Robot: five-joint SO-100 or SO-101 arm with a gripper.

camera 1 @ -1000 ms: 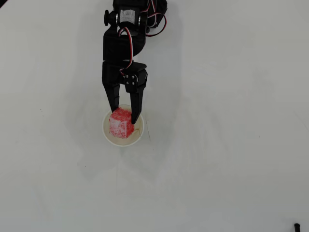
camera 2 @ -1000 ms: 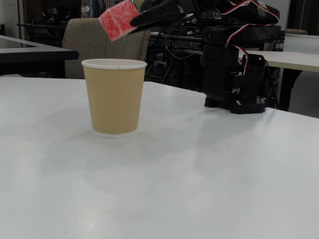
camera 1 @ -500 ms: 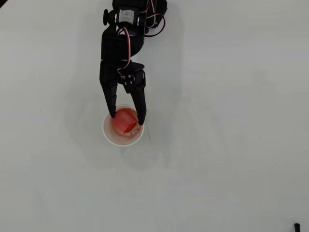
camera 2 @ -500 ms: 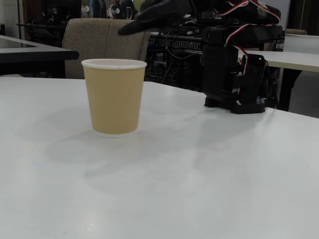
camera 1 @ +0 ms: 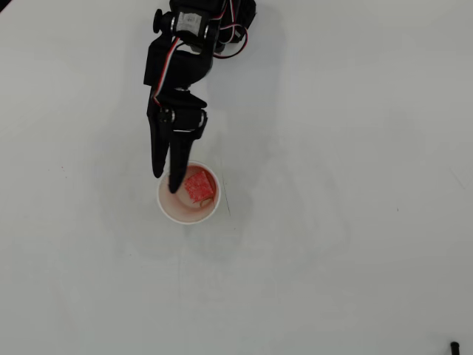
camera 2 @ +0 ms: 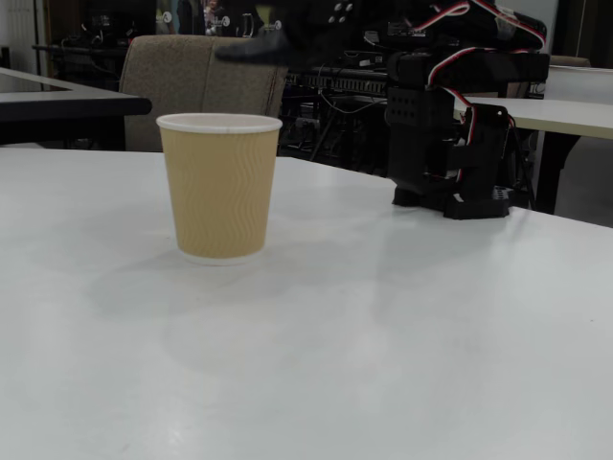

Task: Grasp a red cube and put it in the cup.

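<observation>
The red cube [camera 1: 197, 186] lies inside the cup [camera 1: 170, 210], against its right inner wall, seen in the overhead view. In the fixed view the cup [camera 2: 219, 187] stands upright with a tan ribbed outer wall and a white rim, and the cube is hidden inside it. My gripper [camera 1: 166, 183] hovers over the cup's upper left rim, with its fingers a little apart and nothing between them. One fingertip [camera 1: 175, 186] is over the cup's mouth and the other is just outside the rim. In the fixed view the gripper [camera 2: 251, 48] is a blurred dark shape above the cup.
The cup stands on a white table [camera 1: 332, 222]. The arm's base [camera 2: 450, 172] stands behind the cup at right in the fixed view. A small dark object [camera 1: 454, 346] sits at the bottom right edge of the overhead view. Chairs and desks stand beyond the table.
</observation>
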